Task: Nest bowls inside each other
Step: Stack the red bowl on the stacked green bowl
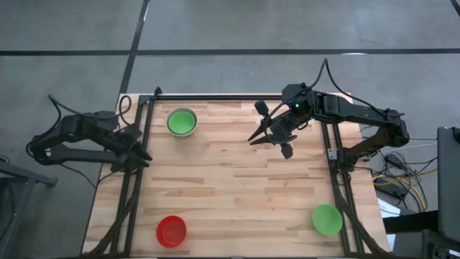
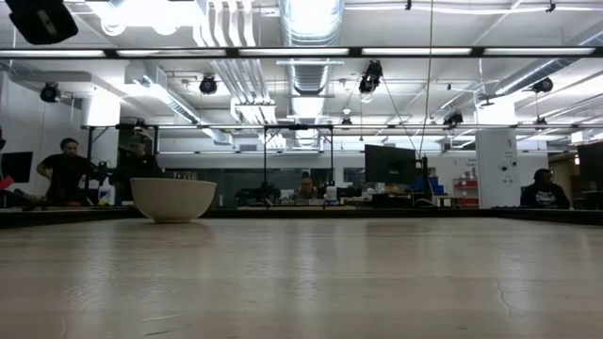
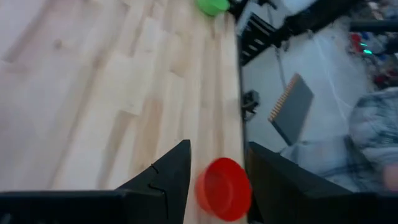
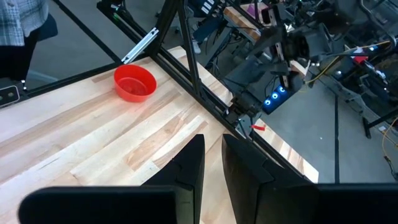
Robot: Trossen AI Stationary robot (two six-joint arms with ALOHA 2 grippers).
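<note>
A green bowl [image 1: 181, 121] sits inside a whitish-grey bowl [image 2: 173, 199] at the far left of the table. A red bowl [image 1: 171, 231] stands on its base near the front left corner, and another green bowl [image 1: 327, 219] near the front right. My left gripper [image 1: 139, 156] hovers open over the table's left edge, looking across the table toward its front right with the red bowl [image 3: 224, 188] in view, well short of it. My right gripper [image 1: 267, 134] hangs above the far middle of the table, its fingers [image 4: 212, 163] a narrow gap apart with nothing between them.
Dark frame rails [image 1: 141, 137] run along the table's left and right edges, and a bar crosses the far edge. The wooden tabletop [image 1: 237, 187] between the bowls is bare. People sit in the room beyond the far edge [image 2: 66, 169].
</note>
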